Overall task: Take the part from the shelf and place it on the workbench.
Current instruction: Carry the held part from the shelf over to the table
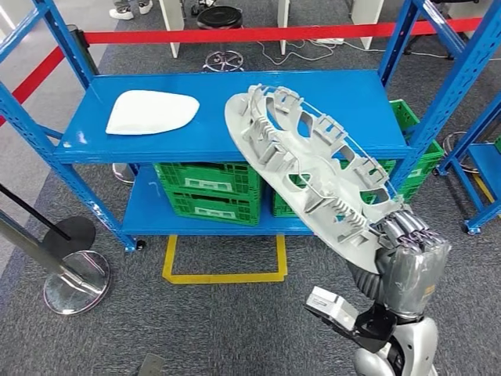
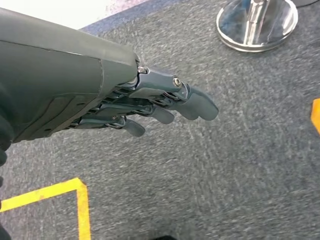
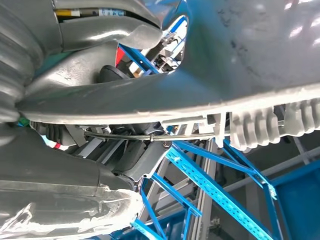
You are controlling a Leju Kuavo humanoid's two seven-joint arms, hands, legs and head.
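while left hand (image 2: 158,102) fingers lie straight, right hand (image 1: 408,254) fingers grip ribbed grey disc (image 1: 307,168).

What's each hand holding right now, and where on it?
Right hand grips the grey wheel cover at its near rim. Left hand holds nothing.

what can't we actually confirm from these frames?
- Right hand finger placement on the grey wheel cover: head view shows the hand's back, the cover hides the rest; right wrist view too close to read.
- Workbench: outside all views.
- Green crates: contents hidden by the blue shelf.
- White part: underside unseen.
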